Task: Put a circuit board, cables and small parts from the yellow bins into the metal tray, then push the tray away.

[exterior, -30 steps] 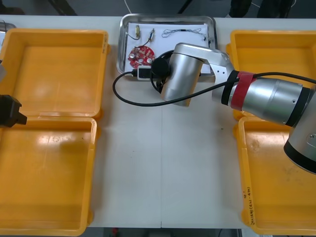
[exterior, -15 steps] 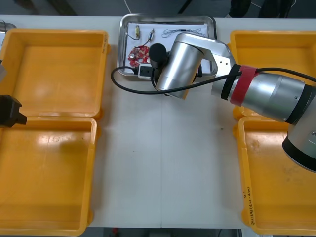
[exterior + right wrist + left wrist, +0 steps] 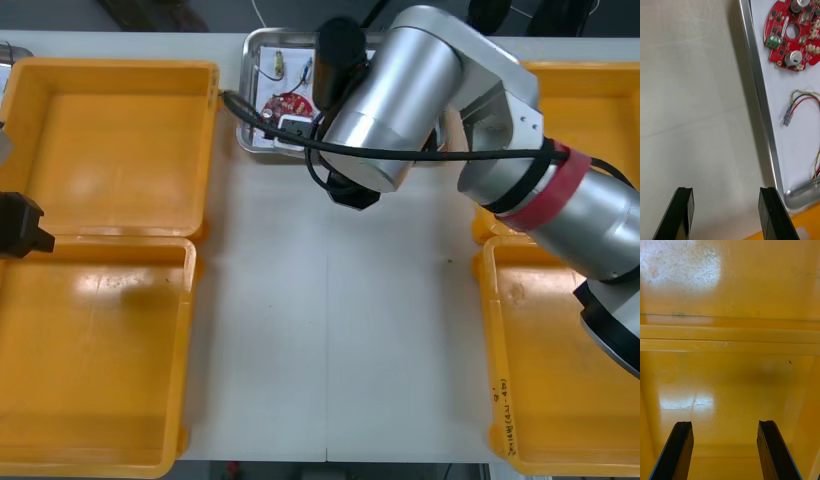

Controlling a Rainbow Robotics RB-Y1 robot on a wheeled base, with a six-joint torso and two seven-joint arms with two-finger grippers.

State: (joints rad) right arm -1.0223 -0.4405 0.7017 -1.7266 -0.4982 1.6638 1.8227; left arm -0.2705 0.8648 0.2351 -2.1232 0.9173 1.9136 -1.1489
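one metal tray lies just outside one finger of the right gripper, its long rim running the way the fingers point, holding one red circuit board and one red and yellow cable. these fingers, the nearer pair, stand apart and empty; the left gripper waits spread, empty, over two of four yellow bins.

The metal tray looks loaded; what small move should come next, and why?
Probably set the right tool against the metal tray and push. It hangs open over the table beside the tray's rim, and the circuit board and red and yellow cable already lie inside.
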